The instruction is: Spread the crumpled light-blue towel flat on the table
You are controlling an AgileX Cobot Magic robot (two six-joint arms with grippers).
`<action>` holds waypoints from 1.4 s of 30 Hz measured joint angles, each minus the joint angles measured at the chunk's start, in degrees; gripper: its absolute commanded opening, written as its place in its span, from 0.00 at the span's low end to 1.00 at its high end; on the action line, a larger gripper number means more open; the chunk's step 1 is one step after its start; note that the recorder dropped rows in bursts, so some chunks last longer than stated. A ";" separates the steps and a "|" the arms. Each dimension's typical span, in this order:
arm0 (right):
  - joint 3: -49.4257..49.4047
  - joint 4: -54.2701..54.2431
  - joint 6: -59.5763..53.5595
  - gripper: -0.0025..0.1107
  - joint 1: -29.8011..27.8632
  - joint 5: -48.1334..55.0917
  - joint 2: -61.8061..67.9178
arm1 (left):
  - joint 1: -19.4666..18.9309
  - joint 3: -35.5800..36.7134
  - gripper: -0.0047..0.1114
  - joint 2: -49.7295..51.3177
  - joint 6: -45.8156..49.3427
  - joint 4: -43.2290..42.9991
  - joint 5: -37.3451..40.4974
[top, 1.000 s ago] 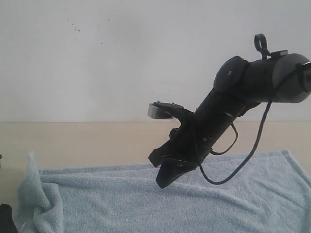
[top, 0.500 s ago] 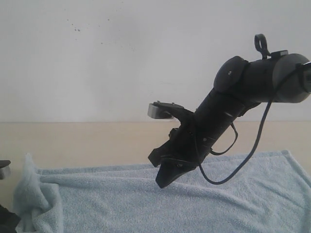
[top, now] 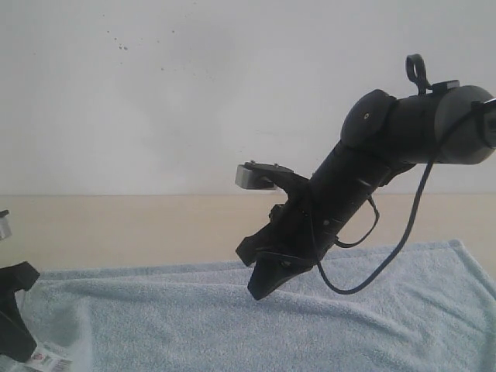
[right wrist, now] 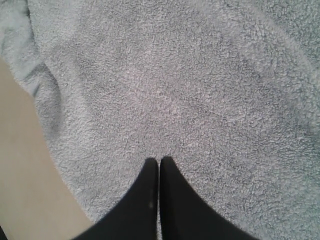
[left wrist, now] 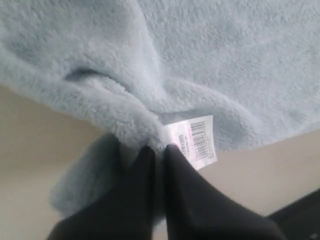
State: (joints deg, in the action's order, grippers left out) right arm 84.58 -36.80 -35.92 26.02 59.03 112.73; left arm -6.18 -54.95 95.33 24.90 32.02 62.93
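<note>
The light-blue towel (top: 232,325) lies spread across the beige table (top: 139,225), with its left end still bunched. My left gripper (top: 22,350) sits low at that end. In the left wrist view the left gripper (left wrist: 159,148) is shut on a pinched fold of the towel (left wrist: 210,60), right beside the white barcode tag (left wrist: 196,140). My right gripper (top: 260,290) hangs over the middle of the towel. In the right wrist view the right gripper (right wrist: 159,160) is shut with nothing in it, above the terry cloth (right wrist: 190,85).
A white speckled wall (top: 194,93) rises behind the table. Bare table shows behind the towel and beside its edge (right wrist: 25,185). The right arm's black cable (top: 387,256) loops down over the towel.
The upright fold at the towel's left end has come down and been drawn left, and the tag now shows. My left gripper has shut on that corner. The right arm has not moved.
</note>
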 measured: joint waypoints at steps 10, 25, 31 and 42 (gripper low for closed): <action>0.00 0.00 0.00 0.02 0.00 1.28 0.00 | 0.00 -0.19 0.07 7.50 -1.46 21.19 -6.34; 0.00 0.00 0.00 0.02 0.00 1.51 0.00 | 0.00 -0.25 0.48 17.77 8.33 21.88 -13.03; 0.00 0.00 0.00 0.02 0.00 1.51 0.00 | 0.00 -2.53 0.55 17.80 11.21 22.28 -13.31; 0.00 0.00 0.00 0.02 0.00 1.40 0.00 | 0.00 -17.25 0.55 17.80 20.30 21.07 -9.04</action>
State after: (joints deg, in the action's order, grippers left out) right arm 84.58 -36.80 -35.92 26.02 60.42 112.73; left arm -6.18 -72.20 113.13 45.20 53.08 53.89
